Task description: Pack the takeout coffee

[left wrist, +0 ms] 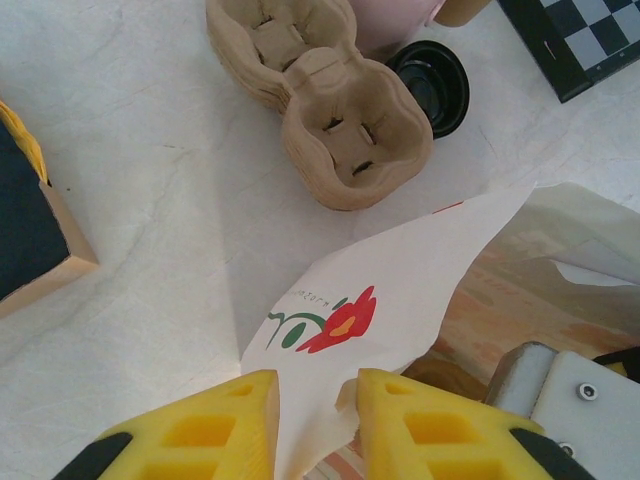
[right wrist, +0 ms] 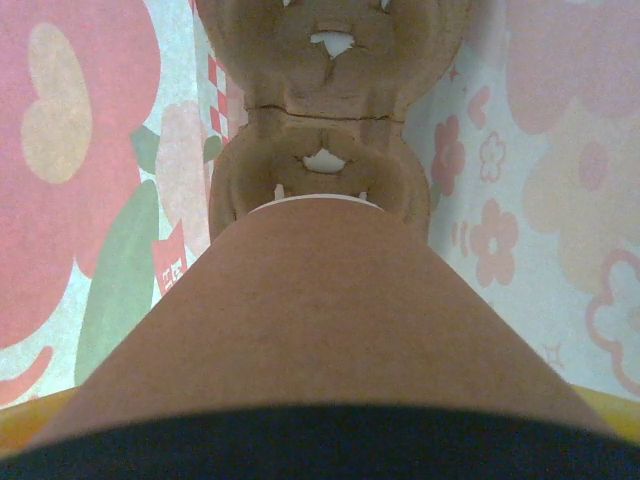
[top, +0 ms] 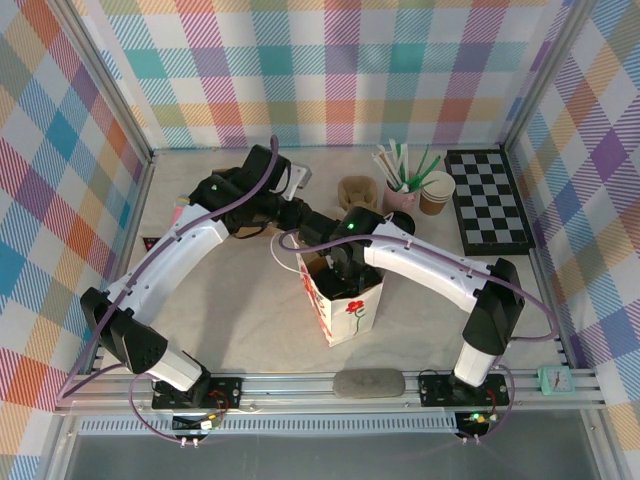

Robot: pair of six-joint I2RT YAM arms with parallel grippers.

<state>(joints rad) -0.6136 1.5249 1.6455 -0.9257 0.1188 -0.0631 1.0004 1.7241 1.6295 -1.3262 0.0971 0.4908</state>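
we look down from high behind the near edge over the whole table point(top: 250, 330); left wrist close above the paper bag point(left wrist: 390, 290), right wrist inside it, almost against the coffee cup point(right wrist: 320, 330).

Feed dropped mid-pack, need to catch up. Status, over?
Left fingers astride bag rim, grip unclear. Right fingers hold cup inside bag, above carrier. Nothing seen in the way.

The kraft cup point(right wrist: 320, 320) fills the near foreground, its black lid point(right wrist: 320, 455) a dark band along the closest edge (blurred). Just beyond the cup's far end lies a two-pocket pulp carrier point(right wrist: 320, 110). Flower-printed bag walls point(right wrist: 80, 150) rise on both sides of the carrier.
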